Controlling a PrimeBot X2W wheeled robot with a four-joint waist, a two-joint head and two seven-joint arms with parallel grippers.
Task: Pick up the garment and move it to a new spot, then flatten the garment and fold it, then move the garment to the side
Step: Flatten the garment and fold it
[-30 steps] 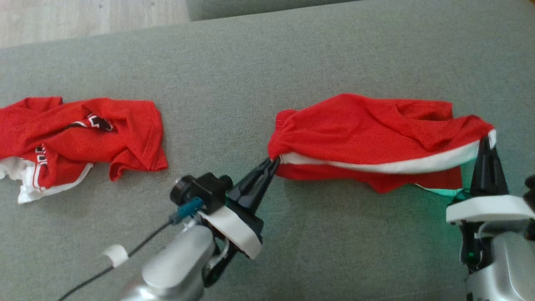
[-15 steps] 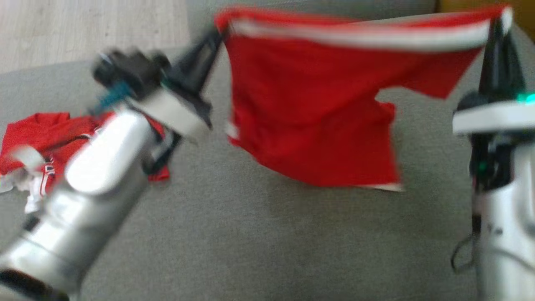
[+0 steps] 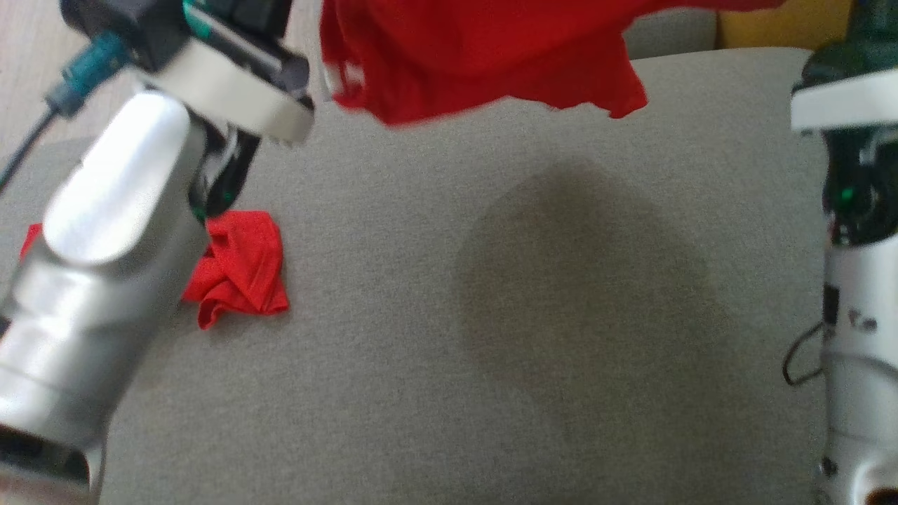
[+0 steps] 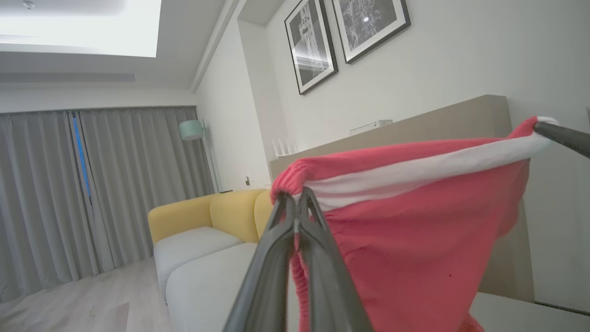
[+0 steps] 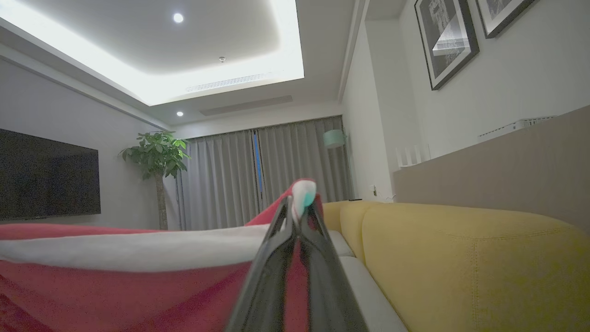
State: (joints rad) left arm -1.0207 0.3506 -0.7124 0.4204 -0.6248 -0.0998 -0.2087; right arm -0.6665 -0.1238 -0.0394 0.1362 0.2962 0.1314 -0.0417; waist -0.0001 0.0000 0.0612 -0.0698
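**Desk:** Where is the red fabric garment with a white band (image 4: pixel 415 240) hanging?

**Robot:** I am holding it up in the air, stretched between my two arms above the grey fabric cushion (image 3: pixel 491 315), where its shadow is falling. Its lower hem is dangling clear of the cushion.

**Desk:** And your grippers?

**Robot:** My left gripper (image 4: pixel 297 196) is clenching one gathered end of the white band, fingers pressed together on the cloth. My right gripper (image 5: pixel 297 203) is pinching the other end, with the white edge poking past its tips.

**Desk:** Anything else there?

**Robot:** A crumpled red cloth (image 3: pixel 242 270) is lying on the cushion, partly hidden behind my pale left forearm (image 3: pixel 105 245). A yellow upholstered sofa (image 5: pixel 461 258) is standing beyond.
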